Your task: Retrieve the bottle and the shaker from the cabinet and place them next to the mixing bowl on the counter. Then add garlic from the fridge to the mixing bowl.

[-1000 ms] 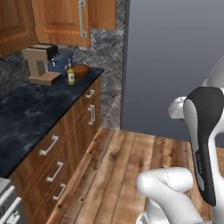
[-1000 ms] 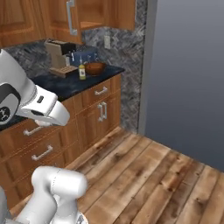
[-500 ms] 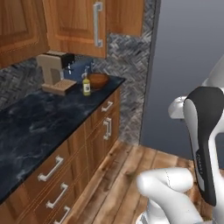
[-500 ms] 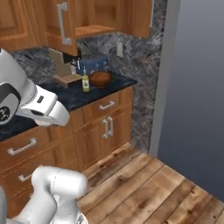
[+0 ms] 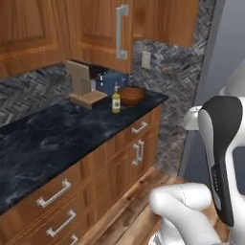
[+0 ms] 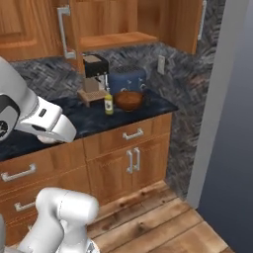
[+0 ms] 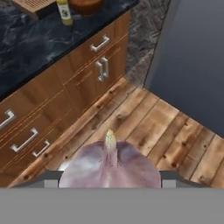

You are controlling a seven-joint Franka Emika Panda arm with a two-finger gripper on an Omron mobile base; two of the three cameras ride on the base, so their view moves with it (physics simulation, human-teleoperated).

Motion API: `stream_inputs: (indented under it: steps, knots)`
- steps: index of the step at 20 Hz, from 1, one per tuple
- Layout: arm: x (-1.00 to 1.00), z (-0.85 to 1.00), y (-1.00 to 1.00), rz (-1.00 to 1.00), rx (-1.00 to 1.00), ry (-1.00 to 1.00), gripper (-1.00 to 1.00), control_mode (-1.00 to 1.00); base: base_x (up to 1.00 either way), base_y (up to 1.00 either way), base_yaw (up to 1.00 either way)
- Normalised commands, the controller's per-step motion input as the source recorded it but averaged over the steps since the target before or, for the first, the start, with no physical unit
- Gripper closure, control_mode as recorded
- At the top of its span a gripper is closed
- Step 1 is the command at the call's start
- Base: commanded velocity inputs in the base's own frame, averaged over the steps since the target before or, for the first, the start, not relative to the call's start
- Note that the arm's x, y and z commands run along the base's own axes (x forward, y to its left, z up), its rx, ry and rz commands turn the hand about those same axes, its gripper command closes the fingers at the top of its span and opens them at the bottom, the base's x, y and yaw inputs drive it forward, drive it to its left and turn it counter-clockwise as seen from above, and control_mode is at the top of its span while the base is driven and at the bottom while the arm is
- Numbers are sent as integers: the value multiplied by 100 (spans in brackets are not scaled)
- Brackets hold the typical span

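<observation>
In the hand view, a pale purple garlic bulb (image 7: 109, 164) sits right in front of the camera with my gripper (image 7: 109, 180) shut on it, high over the wooden floor. The brown mixing bowl (image 5: 131, 95) (image 6: 129, 100) (image 7: 86, 5) stands on the dark counter (image 5: 43, 139) near its end. A small yellow bottle (image 5: 116, 102) (image 6: 108, 104) (image 7: 64, 11) stands upright just beside the bowl. The grey fridge (image 6: 232, 123) (image 7: 192, 57) is shut, to the right of the counter. The upper cabinet (image 6: 116, 37) above the bowl has its door (image 6: 64, 29) open.
A coffee machine (image 6: 94, 74) on a wooden base (image 5: 87, 99) and a blue toaster (image 6: 127, 80) stand behind the bowl. Drawers and cupboard doors (image 6: 131, 160) run under the counter. Wooden floor (image 7: 144, 127) lies between counter and fridge.
The whole scene has shifted in both base views: the base has moved, and the counter end with bowl and bottle now looks larger and closer. The things themselves have not moved.
</observation>
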Motion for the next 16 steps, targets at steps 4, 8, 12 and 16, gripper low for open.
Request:
stream_inputs:
  steps: [4,8,12,16]
  knots:
    - [0,0,0,0,0,0,100,100,97,-91,43]
    - [0,0,0,0,0,0,100,100,98,-70,45]
    - [0,0,0,0,0,0,100,100,79,-44,47]
    - [0,0,0,0,0,0,100,100,48,-21,27]
